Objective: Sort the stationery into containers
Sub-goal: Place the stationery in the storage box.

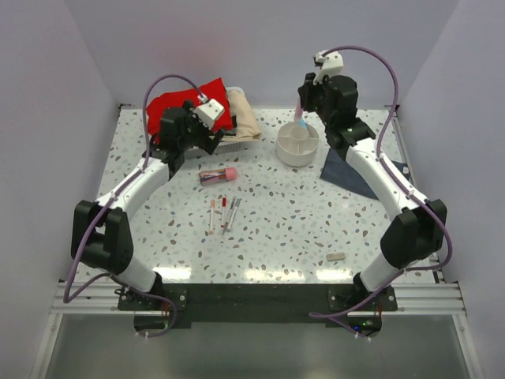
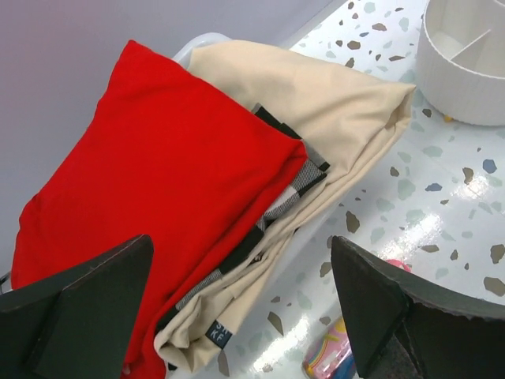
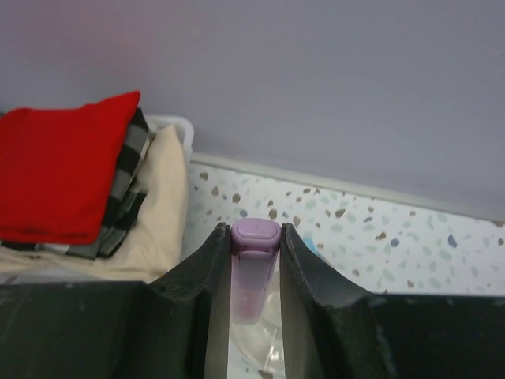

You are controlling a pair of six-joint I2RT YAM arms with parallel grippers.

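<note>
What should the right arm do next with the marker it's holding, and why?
Probably lower slightly and open. The right gripper is shut on the pink marker, which hangs upright just above the white organiser, seemingly over its far side, so releasing should drop it in.

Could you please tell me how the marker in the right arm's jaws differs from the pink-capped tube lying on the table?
The marker stands upright, clamped between the right jaws over the white organiser; the pink-capped tube lies flat on the table, untouched. The marker looks opaque lilac-pink; the tube is clear with coloured contents. Both are pink-toned stationery.
</note>
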